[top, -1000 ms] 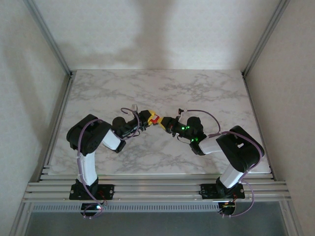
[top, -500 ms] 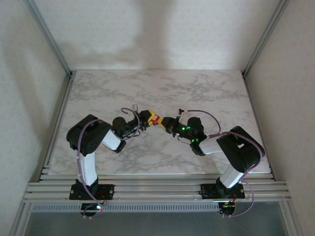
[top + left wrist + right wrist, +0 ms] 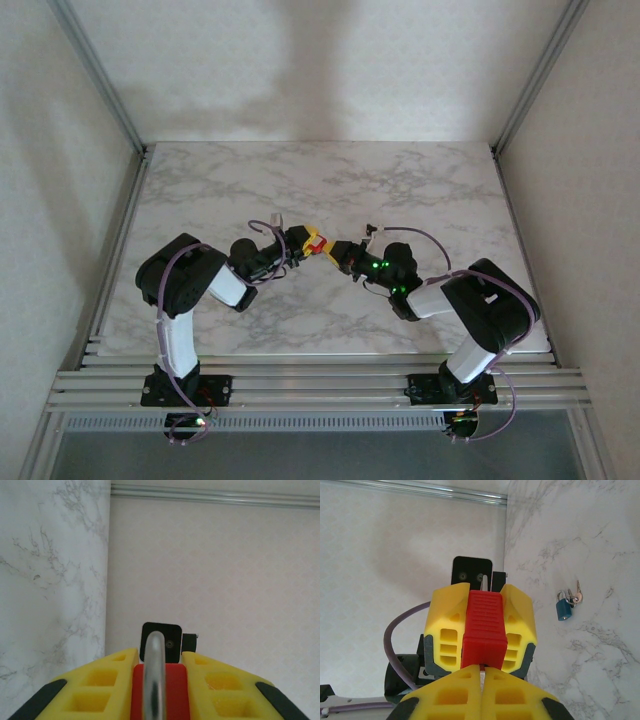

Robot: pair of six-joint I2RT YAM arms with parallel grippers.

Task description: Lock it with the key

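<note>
Pos.: the red padlock (image 3: pixel 320 246) sits over the middle of the table (image 3: pixel 420 180), btwn the two arms. The left gripper (image 3: pixel 309 239) pinches it across the body. In the right wrist view you see its yellow pads (image 3: pixel 447 630) on either side of the red block. In the left wrist view the steel shackle (image 3: pixel 154 670) runs edge-on up the centre. Can't tell whether the shackle is seated or sprung.

Right gripper (image 3: pixel 336 251): pads pressed together, tips butted against the padlock's key end. A thin pale sliver shows at the seam, prob. the key (image 3: pixel 481 666), pinched and at or in the keyway. Depth not readable.

Step (my read): key engaged, turn pending.

Next: you need a roll of the right wrist about the key's axis, w/ no sideways push, while the left holds firm vs. the torque. If the shackle is up, it needs pressing home first.

Misc.: a blue padlock (image 3: pixel 563 606) w/ its own keys lies on the table, well apart from the grippers. Prob. not part of this job.
</note>
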